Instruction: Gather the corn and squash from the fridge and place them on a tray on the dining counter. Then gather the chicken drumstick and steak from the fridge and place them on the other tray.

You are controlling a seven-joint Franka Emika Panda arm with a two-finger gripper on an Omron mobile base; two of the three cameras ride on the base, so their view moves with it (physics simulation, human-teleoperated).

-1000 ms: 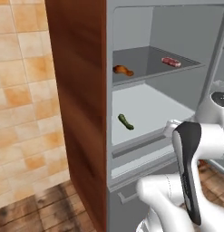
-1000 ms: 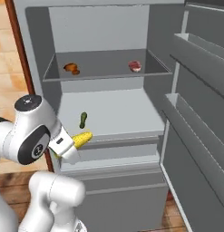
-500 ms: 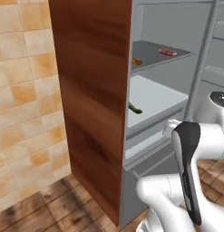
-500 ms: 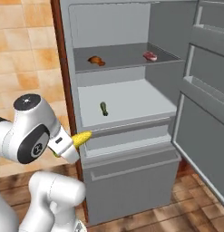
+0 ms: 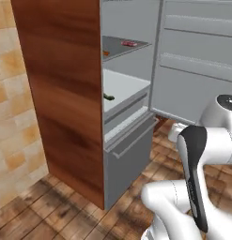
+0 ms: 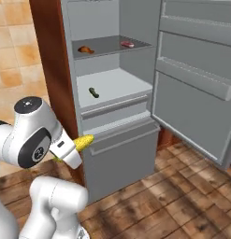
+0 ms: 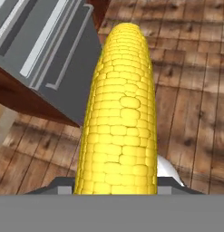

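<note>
A yellow corn point(image 6: 84, 141) cob sticks out of my gripper point(image 6: 74, 146), which is shut on it low in front of the fridge drawer; the cob point(image 7: 118, 118) runs up the middle of the hand view above the wooden floor. The dark green squash point(image 6: 93, 92) lies on the fridge's middle shelf, also seen from the left point(image 5: 108, 97). On the upper shelf rest the chicken drumstick point(image 6: 85, 49) at the left and the steak point(image 6: 127, 44) at the right. The trays and the dining counter are out of view.
The fridge door point(image 6: 196, 79) stands wide open to the right, its shelves jutting out. A grey drawer point(image 6: 121, 135) closes the fridge's lower part. A tall wooden side panel point(image 5: 61, 93) flanks the fridge on the left. Wooden floor point(image 6: 182, 196) spreads in front.
The whole picture has shifted: the base has backed away and turned, so the fridge now stands farther off. The corn stays in the gripper.
</note>
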